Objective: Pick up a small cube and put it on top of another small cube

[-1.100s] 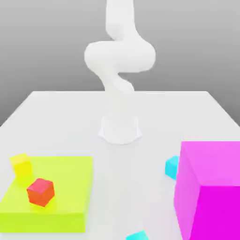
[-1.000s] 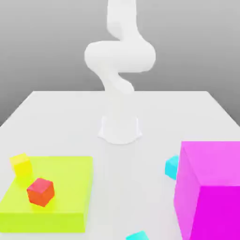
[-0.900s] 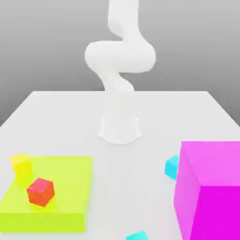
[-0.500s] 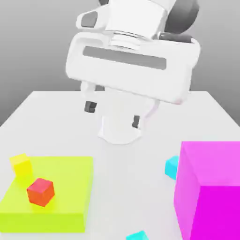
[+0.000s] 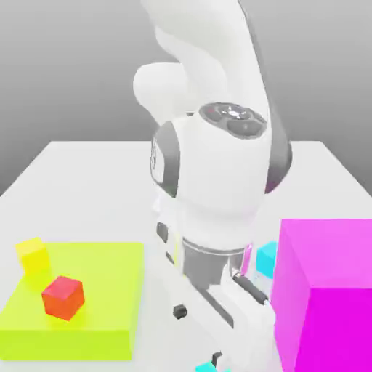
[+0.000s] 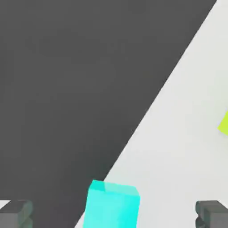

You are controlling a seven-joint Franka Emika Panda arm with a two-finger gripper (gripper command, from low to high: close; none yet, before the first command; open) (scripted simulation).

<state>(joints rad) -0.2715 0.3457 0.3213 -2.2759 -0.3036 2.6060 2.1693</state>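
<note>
A tiny cyan small cube (image 6: 111, 205) lies at the table's front edge and sits between the two dark fingertips (image 6: 16, 213) of my open gripper (image 6: 113, 216), with wide gaps on both sides. In the exterior view my gripper (image 5: 197, 335) hangs low at the front, just above that cube (image 5: 205, 368), whose sliver peeks out at the frame's lower edge. The other small cube, red (image 5: 63, 296), rests on a flat lime slab (image 5: 102, 290) on the exterior view's left, well apart from the gripper.
A large magenta block (image 5: 327, 290) stands close on the exterior view's right of the hand. A second cyan cube (image 5: 266, 256) sits partly behind the arm beside it. A small yellow cube (image 5: 33, 256) sits at the slab's far left corner. The table edge (image 6: 147, 116) runs next to the gripped-around cube.
The arm has swung from upright at the back down to the front of the table, bringing the hand low over the front cyan cube. The cubes have not moved.
</note>
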